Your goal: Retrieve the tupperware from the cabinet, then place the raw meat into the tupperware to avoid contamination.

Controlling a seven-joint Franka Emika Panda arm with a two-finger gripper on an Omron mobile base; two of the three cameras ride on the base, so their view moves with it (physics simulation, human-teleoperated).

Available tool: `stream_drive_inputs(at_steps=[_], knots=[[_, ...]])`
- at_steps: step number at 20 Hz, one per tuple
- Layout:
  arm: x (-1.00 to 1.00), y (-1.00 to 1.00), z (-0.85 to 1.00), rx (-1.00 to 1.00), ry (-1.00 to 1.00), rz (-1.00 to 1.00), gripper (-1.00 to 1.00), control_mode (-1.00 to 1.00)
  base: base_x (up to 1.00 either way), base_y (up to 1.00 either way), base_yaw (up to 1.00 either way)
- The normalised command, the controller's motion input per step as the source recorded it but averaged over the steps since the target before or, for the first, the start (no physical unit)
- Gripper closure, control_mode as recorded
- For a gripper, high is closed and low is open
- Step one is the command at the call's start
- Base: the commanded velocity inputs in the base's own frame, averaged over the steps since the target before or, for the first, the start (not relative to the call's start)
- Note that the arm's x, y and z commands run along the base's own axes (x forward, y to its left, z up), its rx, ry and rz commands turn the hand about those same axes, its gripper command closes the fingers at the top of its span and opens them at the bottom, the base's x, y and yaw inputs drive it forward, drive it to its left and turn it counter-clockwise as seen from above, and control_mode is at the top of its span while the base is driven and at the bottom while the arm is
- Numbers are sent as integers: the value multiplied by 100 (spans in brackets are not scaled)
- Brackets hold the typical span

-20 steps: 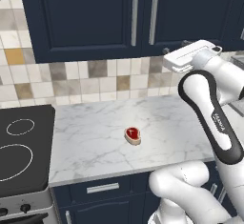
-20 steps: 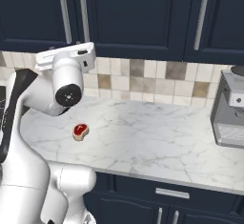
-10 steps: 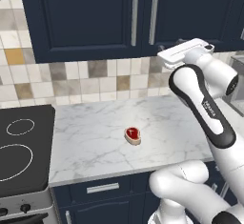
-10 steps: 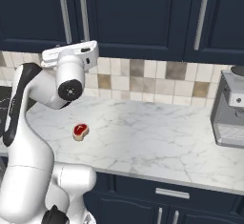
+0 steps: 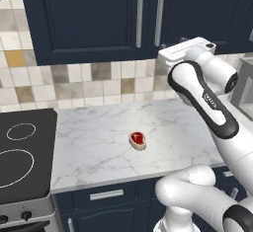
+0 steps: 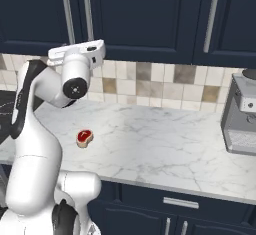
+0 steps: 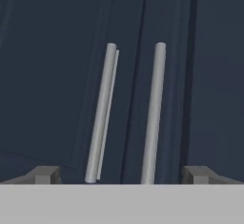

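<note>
The cabinet (image 5: 89, 19) (image 6: 145, 14) hangs above the counter with its navy doors closed, so the tupperware is hidden. In the hand view my gripper (image 7: 121, 175) is open and empty. It faces the cabinet's door seam (image 7: 138, 75), with two silver bar handles (image 7: 101, 113) (image 7: 153, 113) between the fingertips (image 7: 45, 174). My white wrist (image 5: 185, 51) (image 6: 77, 54) is raised level with the doors' lower edge. The raw meat (image 5: 137, 139) (image 6: 84, 137), a small red slice with a cream rim, lies on the marble counter (image 5: 94, 147) well below the hand.
A black stovetop (image 5: 20, 157) borders the counter on the left. A grey appliance (image 6: 240, 119) stands at the right end. Tiled backsplash (image 6: 165, 81) runs under the cabinet, and navy drawers (image 5: 106, 195) sit below the counter.
The hand has edged a little left toward the paired handles while the elbow swung in. The gripper stayed open, and the meat has not moved.
</note>
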Motion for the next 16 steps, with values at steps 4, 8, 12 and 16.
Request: stream_drive_inputs(at_steps=[4, 8, 12, 16], knots=[[29, 0, 0, 0, 0, 0, -100, -100, 0, 0, 0], [28, 0, 0, 0, 0, 0, -100, -100, 0, 0, 0], [28, -1, 0, 0, 0, 0, -100, -100, 0, 0, 0], [26, -4, -2, 0, 0, 0, -100, -100, 0, 0, 0]])
